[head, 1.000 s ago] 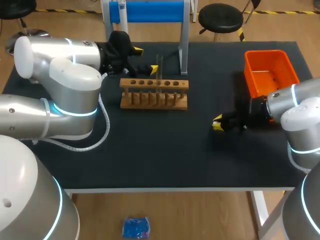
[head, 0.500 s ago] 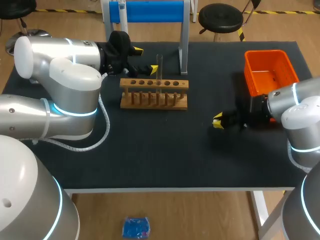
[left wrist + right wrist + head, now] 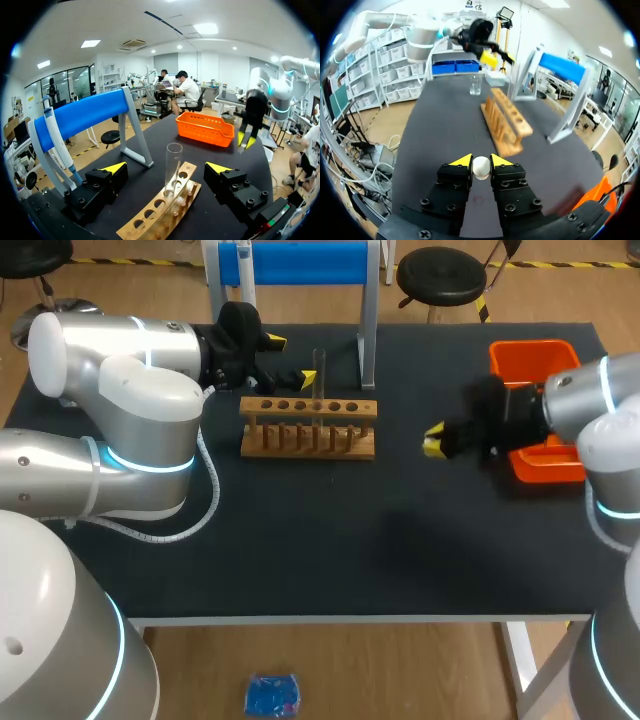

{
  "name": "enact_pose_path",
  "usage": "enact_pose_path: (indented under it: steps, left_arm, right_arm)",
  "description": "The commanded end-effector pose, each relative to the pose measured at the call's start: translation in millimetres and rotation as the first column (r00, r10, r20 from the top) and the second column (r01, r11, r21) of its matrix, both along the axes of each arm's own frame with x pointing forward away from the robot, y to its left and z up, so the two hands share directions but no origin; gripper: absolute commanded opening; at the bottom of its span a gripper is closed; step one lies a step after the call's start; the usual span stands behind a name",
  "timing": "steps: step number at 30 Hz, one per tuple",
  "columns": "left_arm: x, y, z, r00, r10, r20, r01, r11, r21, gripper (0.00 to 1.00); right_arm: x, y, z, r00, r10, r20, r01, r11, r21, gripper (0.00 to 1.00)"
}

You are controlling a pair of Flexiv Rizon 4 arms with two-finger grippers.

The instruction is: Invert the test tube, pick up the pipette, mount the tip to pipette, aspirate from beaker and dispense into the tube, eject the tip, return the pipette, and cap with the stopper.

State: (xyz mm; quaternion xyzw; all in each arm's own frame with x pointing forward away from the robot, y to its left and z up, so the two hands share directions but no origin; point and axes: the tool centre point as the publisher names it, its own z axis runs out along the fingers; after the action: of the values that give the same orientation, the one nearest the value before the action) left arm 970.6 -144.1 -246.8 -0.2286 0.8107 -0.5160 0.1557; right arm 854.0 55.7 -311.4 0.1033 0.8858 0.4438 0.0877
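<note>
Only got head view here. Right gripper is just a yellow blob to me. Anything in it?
Observer: Yes. The right wrist view shows the right gripper shut on a small white stopper, one finger on each side.
Operator: Left side, is it gripping the tube?
Observer: No. In the left wrist view the test tube stands upright in the wooden rack, open end up, between the open fingers of the left gripper, touching neither.
Operator: Can't find the beaker.
Observer: The right wrist view has it: a clear beaker on the table, beyond the far end of the rack.
</note>
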Motion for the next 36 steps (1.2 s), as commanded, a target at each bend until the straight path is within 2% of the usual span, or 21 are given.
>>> enact_pose_path:
  steps: [1,28,36]
  left_arm:
    - [0.4,0,0.0,1.0,-0.002,-0.001,0.002,1.0,-0.001,1.0]
    - [0.4,0,0.0,1.0,-0.002,-0.001,0.002,1.0,-0.001,1.0]
    - [0.4,0,0.0,1.0,-0.002,-0.001,0.002,1.0,-0.001,1.0]
  right_arm:
    - [-10.6,-11,50,1.0,0.015,0.018,-0.015,1.0,-0.001,0.0]
    - [-10.6,-11,50,1.0,0.015,0.018,-0.015,1.0,-0.001,0.0]
    - [46.0,44,88,0.992,0.103,0.067,-0.103,0.995,0.003,0.0]
